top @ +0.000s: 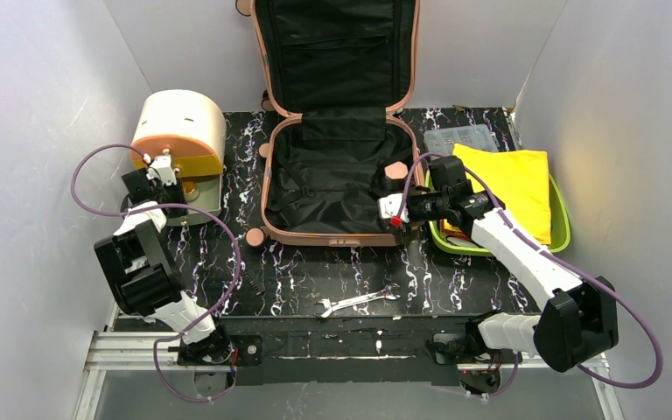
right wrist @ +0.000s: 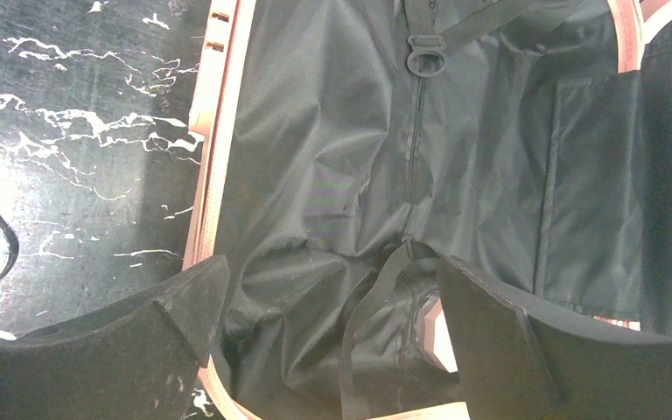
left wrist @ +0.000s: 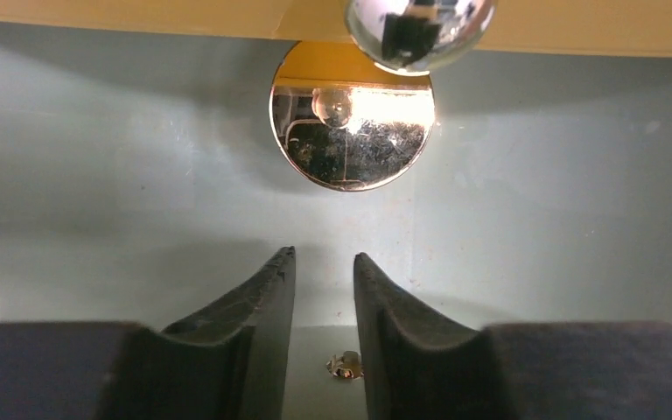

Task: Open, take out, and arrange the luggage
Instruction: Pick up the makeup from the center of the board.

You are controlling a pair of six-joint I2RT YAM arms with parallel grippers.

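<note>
The salmon-pink luggage (top: 268, 188) lies open at the table's middle. Its lid (top: 337, 52) stands up against the back wall, showing black lining. A small pink hexagonal piece (top: 395, 171) rests inside by the right rim. My right gripper (top: 391, 210) hovers over the near right corner of the luggage (right wrist: 219, 157), open and empty, above a black strap (right wrist: 376, 297) and the pink piece (right wrist: 437, 328). My left gripper (top: 159, 162) is at the front of the round cream-and-orange box (top: 179, 127). It (left wrist: 324, 258) faces a pale panel with only a narrow empty gap between its jaws.
A lime-green tray (top: 562, 219) at the right holds a yellow cloth (top: 512, 179), with a clear packet (top: 462, 138) behind. A wrench (top: 357, 300) lies near the front edge. In the left wrist view, a shiny gold disc (left wrist: 352, 127) and a chrome knob (left wrist: 420, 31) sit above the fingers.
</note>
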